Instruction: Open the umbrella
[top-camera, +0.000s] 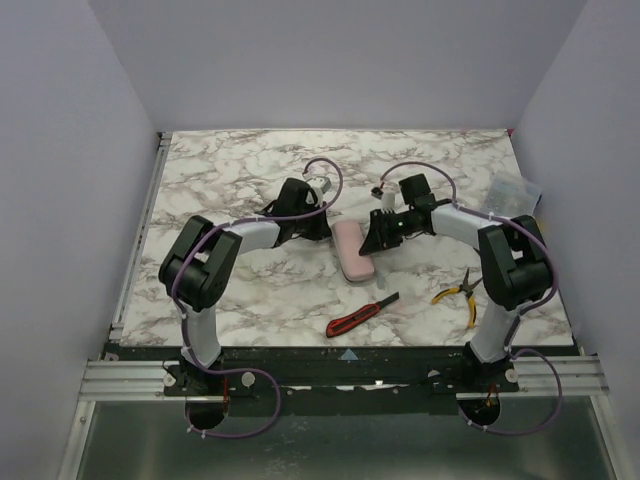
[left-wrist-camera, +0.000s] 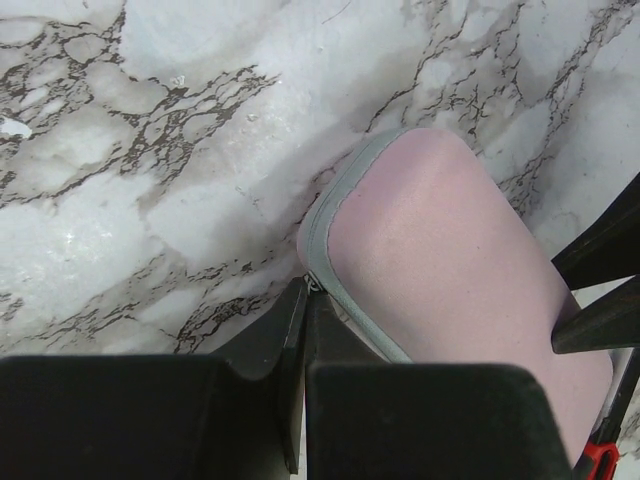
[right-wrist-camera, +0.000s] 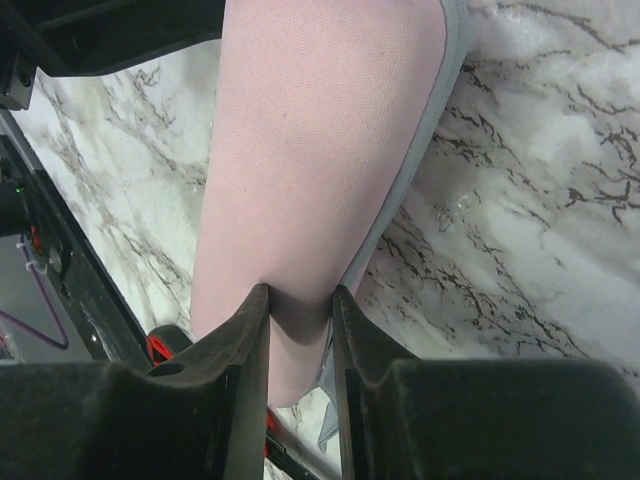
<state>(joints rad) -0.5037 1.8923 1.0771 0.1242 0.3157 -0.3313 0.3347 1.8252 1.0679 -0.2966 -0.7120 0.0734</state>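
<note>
Top external view has the marble desk (top-camera: 230, 160) carrying everything, with both arms reaching inward to meet near its middle. Between them lies the umbrella (top-camera: 352, 252), flat on the desk and angled toward the near edge, a compact pale pink pack with a grey zipped seam along its rim. The right end effector (right-wrist-camera: 300, 300) is opening at one end of that pack, one finger on each side of the pink fabric. The left end effector (left-wrist-camera: 303, 300) is closed tight, its tips pressed against the grey seam at the other end; whether they pinch a zip tab is too small to tell. Yellow-handled pliers (top-camera: 458, 292) lie toward the near right corner, and a red-and-black utility knife (top-camera: 362, 315) sits between the umbrella and the near edge. As for progress, the task looks barely begun: no ribs, lining or handle show, so the cover is probably yet to be undone, and extending and spreading the canopy remains.
</note>
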